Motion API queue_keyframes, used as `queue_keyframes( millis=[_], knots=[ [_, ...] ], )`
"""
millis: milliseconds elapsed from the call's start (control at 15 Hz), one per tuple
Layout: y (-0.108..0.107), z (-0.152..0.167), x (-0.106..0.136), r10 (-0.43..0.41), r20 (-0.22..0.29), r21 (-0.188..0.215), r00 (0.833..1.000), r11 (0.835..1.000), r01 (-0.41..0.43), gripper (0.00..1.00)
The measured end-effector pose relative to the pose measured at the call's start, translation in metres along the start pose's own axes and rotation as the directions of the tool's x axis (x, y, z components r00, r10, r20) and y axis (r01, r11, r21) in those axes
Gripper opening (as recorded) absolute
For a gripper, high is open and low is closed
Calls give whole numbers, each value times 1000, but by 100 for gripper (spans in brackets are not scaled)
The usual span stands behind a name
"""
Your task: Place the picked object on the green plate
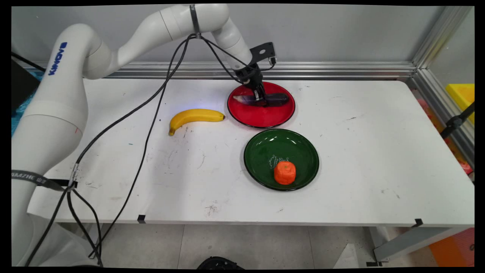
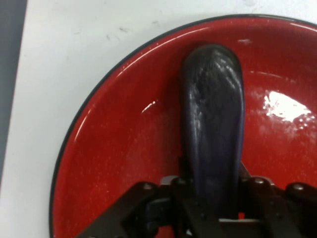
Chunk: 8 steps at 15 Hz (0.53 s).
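A dark purple eggplant (image 1: 278, 99) lies on the red plate (image 1: 261, 118) at the back of the table. My gripper (image 1: 260, 99) reaches down over the plate and is shut on the eggplant near its middle. In the hand view the eggplant (image 2: 213, 124) runs up from between the fingers, which press it on both sides, and the red plate (image 2: 119, 163) lies beneath it. Whether the eggplant still rests on the plate or is just off it, I cannot tell.
A yellow banana (image 1: 193, 116) lies on the table left of the red plate. A green plate (image 1: 257, 151) sits just in front of the red one, with an orange chunk (image 1: 285, 173) on its near side. Black cables hang from the arm over the table's left half.
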Motion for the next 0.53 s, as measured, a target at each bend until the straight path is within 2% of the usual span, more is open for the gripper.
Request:
queue_keyframes(
  millis=[267,533],
  knots=[
    [-1,-2,2,-1,-3,-4,1000,1000,1,0],
    [4,-19,8,7,5,1,1000,1000,-7,0]
  ],
)
